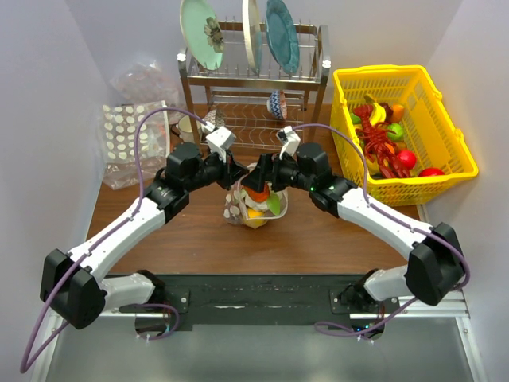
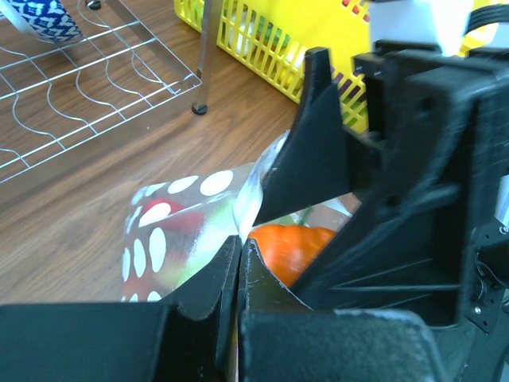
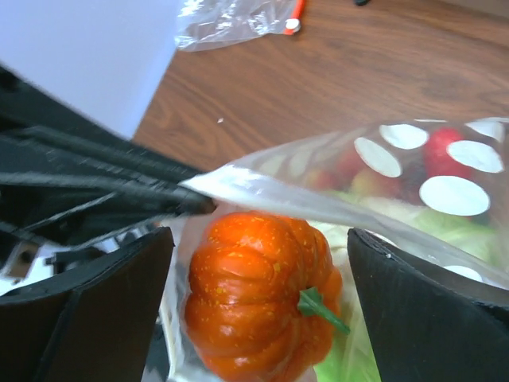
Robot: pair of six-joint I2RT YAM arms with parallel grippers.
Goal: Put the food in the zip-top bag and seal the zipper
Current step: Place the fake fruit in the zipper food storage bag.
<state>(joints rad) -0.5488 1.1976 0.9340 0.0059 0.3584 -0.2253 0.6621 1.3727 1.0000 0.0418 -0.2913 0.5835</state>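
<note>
A clear zip-top bag [image 1: 238,208] with white dots on one side stands at the table's middle, holding toy food: an orange pumpkin [image 3: 254,310] on top, with green, yellow and red pieces under it. My left gripper [image 2: 239,243] is shut on the clear rim of the bag's mouth [image 2: 253,187] and holds it up. My right gripper [image 3: 258,302] is open, with one finger on each side of the pumpkin and gaps to it. In the top view both grippers, left [image 1: 238,177] and right [image 1: 260,177], meet over the bag. The zipper strip is not distinct.
A yellow basket [image 1: 457,143] with more toy food stands at the right. A dish rack [image 1: 238,76] with plates is at the back. A flat dotted pack [image 1: 127,135] and a wrinkly clear sack [image 1: 147,79] lie at the back left.
</note>
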